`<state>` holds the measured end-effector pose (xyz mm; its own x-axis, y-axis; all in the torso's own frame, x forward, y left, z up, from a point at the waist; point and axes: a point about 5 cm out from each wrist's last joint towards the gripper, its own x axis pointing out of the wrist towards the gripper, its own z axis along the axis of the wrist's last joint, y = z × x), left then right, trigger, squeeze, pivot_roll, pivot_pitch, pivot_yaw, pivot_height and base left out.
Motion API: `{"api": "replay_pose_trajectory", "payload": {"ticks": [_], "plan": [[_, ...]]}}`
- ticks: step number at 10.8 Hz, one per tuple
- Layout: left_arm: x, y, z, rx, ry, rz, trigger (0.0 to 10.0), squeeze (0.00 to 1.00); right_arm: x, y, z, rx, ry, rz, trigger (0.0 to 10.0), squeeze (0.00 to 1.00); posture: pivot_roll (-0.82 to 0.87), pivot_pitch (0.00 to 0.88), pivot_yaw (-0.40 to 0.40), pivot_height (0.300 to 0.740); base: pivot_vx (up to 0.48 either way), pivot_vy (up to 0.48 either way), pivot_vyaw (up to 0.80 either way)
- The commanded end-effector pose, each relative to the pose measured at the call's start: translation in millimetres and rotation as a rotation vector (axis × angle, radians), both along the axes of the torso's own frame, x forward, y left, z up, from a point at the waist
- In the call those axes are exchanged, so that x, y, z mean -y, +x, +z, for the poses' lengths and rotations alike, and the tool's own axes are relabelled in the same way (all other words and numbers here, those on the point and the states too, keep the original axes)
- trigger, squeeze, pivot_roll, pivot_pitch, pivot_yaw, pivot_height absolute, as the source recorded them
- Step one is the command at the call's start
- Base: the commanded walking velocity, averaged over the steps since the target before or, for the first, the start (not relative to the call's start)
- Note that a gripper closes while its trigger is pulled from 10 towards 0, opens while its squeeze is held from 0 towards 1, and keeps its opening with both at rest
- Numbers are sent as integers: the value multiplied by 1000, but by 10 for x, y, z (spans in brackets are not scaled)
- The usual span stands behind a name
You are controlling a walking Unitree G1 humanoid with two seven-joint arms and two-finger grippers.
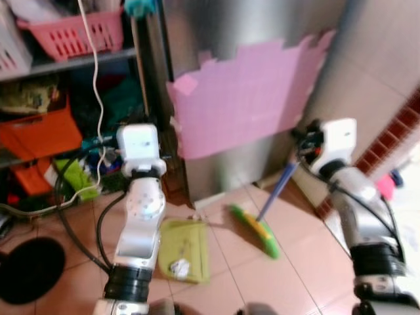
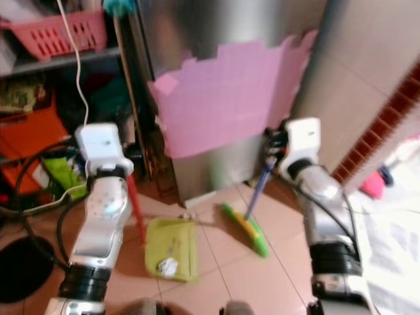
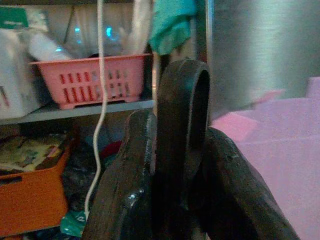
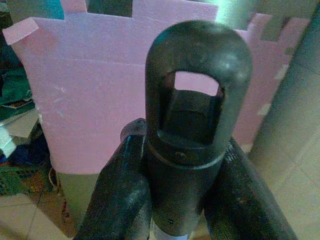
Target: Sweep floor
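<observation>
on the tiles by the fridge [image 1: 249, 65], the right gripper [image 4: 175, 170] is clamped on the broom [image 1: 257, 231], and the left gripper [image 3: 175, 175] squeezes the dustpan [image 1: 185, 249] handle. the pan sits left of the brush with a bit of trash in it. a hard push could knock the pan, spill it, or bump the fridge.

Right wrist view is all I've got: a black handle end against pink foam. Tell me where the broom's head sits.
Observer: The green and yellow broom head rests on the floor tiles before the steel cabinet, below the right claw, which is shut on the broom handle.
Operator: Report the dustpan.
Observer: The green dustpan lies flat on the tiles left of the broom head, apart from it, with a white scrap in it.
Operator: Say what the left claw holds.
Observer: The left claw is shut on the dustpan's upright handle.
</observation>
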<state>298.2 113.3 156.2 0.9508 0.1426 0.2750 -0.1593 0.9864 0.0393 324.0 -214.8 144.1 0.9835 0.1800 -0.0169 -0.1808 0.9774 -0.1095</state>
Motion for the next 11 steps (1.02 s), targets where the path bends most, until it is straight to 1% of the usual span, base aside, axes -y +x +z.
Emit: {"api": "replay_pose_trajectory", "payload": {"ticks": [1, 3, 4, 5, 6, 7, 8, 10, 11], "plan": [[-39, -2, 110, 58, -13, 16, 10000, 0, -82, 39, 121, 49, -9, 33, 10000, 0, -129, 0, -1, 740, 292, 0, 0], [-47, -5, 100, 50, -12, 27, 10000, 0, -79, 36, 111, 44, 8, 27, 10000, 0, -129, 0, 2, 740, 0, 0, 0], [-56, -4, 111, 59, -6, 36, 10000, 0, -82, 41, 110, 47, 16, 25, 10000, 0, -128, 0, 5, 740, 0, 0, 0], [-71, -2, 145, 74, 2, 50, 10000, 0, -81, 51, 105, 45, 2, 23, 10000, 0, -123, 0, 7, 740, 0, 0, 0], [-112, -20, 188, 100, 39, 83, 10000, 0, -83, 45, 87, 41, -8, 24, 10000, 0, -120, 0, 5, 740, 0, 0, 0], [-155, -31, 191, 107, 65, 113, 10000, 0, -80, 41, 75, 37, -10, 24, 10000, 0, -120, 0, 5, 740, 0, 0, 0], [-248, -42, 125, 99, 170, 202, 10000, 0, -70, 43, 85, 36, -10, 21, 10000, 0, -119, 0, -1, 740, 0, 0, 0], [-288, -10, -147, 28, 217, 226, 10000, 0, -70, 34, 104, 47, -13, 14, 10000, 0, -138, 0, -6, 740, 0, 0, 0], [-264, 26, -217, 15, 239, 219, 10000, 0, -51, -13, 93, 49, -22, 7, 10000, 0, -151, 7, -8, 740, 0, 0, 0]]}}
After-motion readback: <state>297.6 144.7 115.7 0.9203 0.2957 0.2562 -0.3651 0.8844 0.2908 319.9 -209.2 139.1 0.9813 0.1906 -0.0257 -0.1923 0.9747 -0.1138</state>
